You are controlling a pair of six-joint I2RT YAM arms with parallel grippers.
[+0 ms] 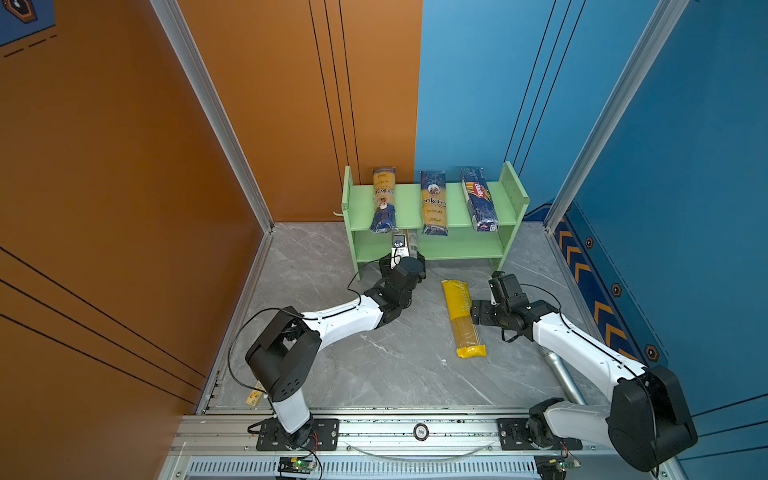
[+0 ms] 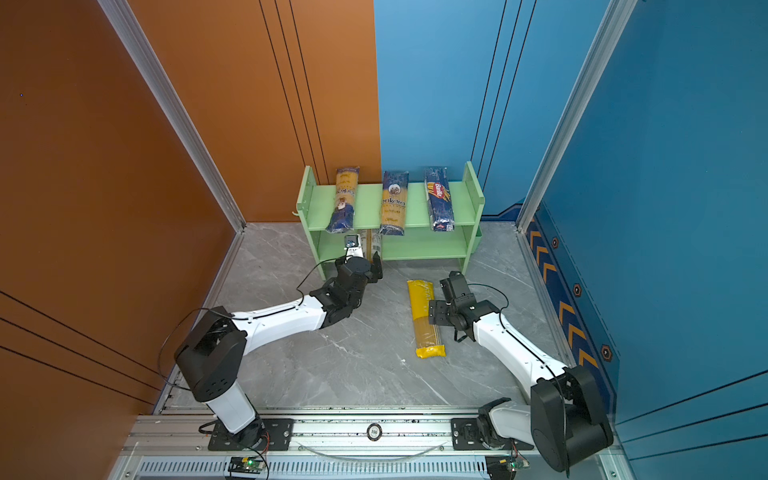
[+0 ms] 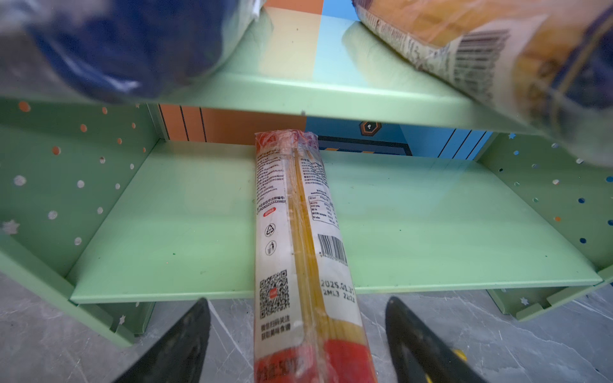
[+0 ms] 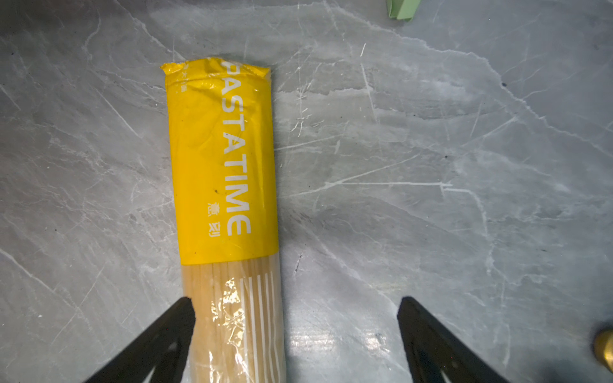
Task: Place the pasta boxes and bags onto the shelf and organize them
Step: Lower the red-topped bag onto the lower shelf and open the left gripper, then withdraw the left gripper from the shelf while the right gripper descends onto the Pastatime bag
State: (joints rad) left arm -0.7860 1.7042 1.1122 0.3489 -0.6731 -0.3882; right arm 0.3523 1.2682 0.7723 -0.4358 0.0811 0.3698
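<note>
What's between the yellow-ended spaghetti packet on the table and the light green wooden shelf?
Only bare grey marble tabletop between yellow-ended packet and green shelf; right wrist view shows it.

Yellow-ended packet (image 4: 225, 159): white "PASTATIME" printed lengthwise, small Chinese characters beside it. Navy packet (image 1: 478, 198): red "Barilla" logo. Middle navy-and-yellow packet (image 1: 433, 203): "ankara". Red-ended packet (image 3: 298, 248): stamps "2025.01.3…" and "2ML3", barcode, QR code; fine print illegible.
</note>
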